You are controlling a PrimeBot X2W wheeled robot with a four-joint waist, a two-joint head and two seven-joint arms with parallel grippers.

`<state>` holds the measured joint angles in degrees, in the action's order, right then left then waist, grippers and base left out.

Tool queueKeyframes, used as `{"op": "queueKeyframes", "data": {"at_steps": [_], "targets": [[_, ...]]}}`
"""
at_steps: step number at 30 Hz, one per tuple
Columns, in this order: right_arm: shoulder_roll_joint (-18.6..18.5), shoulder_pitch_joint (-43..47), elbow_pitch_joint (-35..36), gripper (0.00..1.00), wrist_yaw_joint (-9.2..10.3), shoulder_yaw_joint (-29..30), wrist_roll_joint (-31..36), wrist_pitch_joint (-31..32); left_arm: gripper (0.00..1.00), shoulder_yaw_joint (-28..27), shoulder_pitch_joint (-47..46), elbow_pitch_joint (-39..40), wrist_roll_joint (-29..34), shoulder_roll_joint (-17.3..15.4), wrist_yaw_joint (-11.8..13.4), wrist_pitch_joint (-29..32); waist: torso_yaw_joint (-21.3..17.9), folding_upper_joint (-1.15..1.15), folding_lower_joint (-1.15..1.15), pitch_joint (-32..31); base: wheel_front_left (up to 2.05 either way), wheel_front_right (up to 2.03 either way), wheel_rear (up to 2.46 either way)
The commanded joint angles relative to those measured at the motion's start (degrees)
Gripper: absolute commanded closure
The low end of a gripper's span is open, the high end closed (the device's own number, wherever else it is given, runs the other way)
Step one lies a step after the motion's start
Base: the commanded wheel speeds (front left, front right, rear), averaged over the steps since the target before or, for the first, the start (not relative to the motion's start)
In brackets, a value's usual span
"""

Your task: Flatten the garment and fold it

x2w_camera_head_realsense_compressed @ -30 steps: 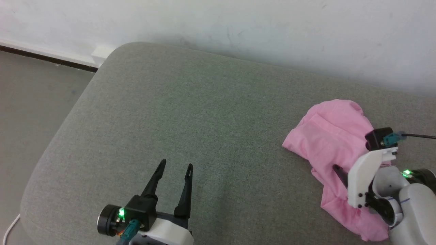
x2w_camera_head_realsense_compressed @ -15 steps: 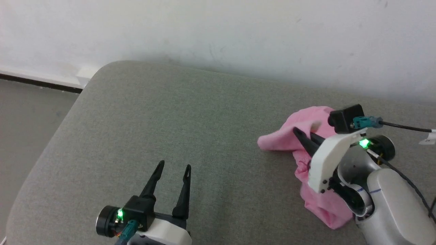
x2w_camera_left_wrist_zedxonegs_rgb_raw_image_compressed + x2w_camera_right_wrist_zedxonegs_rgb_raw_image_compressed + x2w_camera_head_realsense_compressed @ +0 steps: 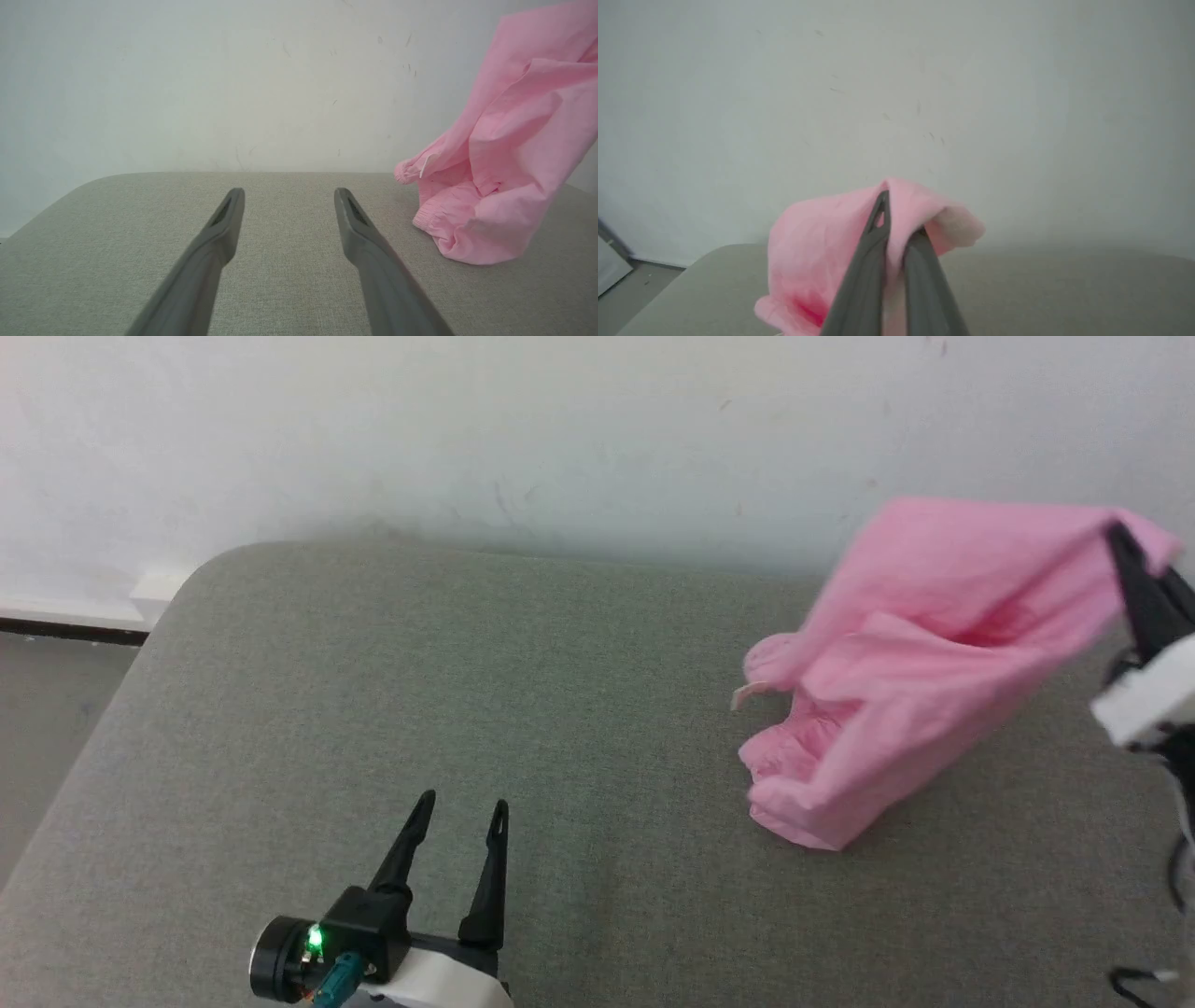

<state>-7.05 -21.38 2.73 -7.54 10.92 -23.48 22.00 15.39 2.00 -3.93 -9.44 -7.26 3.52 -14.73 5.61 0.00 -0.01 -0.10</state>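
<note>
My left gripper (image 3: 464, 800) sits low at the near edge of the grey cushion (image 3: 467, 663). Its jaws are spread wide with nothing between them, only bare fabric ahead of the tips. The shorts (image 3: 915, 644) are well off to the right of those jaws, out of their reach as they stand.

The shorts hang as a loose, bunched drape. The lower end, with the gathered waistband (image 3: 784, 775), looks to be resting on the cushion, and the rest slopes up and to the right toward my other jaws. A small white label (image 3: 747, 693) sticks out at the left edge. Both legs are collapsed into each other, and I can't tell which edge is which hem.

At the far right, my right gripper (image 3: 1125, 546) has its jaws pressed together, pinching the top corner of the cloth. In the right wrist view the pink fabric runs between the fingers and drapes over the right fingertip.

As I judge it, the task is barely started. One corner is gripped and held up, and that is all. Nothing is flattened and no fold is made. What's left is a second hold with the left jaws, spreading the shorts out, laying them flat on the cushion, and then folding.
</note>
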Motion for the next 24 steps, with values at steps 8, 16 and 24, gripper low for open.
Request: {"op": "queueKeyframes", "data": {"at_steps": [8,16,24], "targets": [[0.5,7.3,-15.5,1.00,0.05,25.3,14.0,-0.3,0.00,0.2,-1.2,-0.6,1.3,1.0,-1.5,-0.3,-2.2,0.00,0.01,2.5,0.00,0.00,0.00],[1.4,6.6,-24.9,0.00,0.05,23.9,17.8,-7.3,0.00,0.0,-1.6,-1.8,1.9,1.3,-2.2,-0.3,-3.9,0.00,0.01,2.4,0.00,0.00,0.00],[-0.4,11.6,-16.6,0.00,0.05,5.6,14.8,-18.2,0.00,0.8,-1.6,-2.4,1.4,2.1,-3.9,-0.3,-6.2,0.00,0.01,0.2,0.00,0.00,0.00]]}}
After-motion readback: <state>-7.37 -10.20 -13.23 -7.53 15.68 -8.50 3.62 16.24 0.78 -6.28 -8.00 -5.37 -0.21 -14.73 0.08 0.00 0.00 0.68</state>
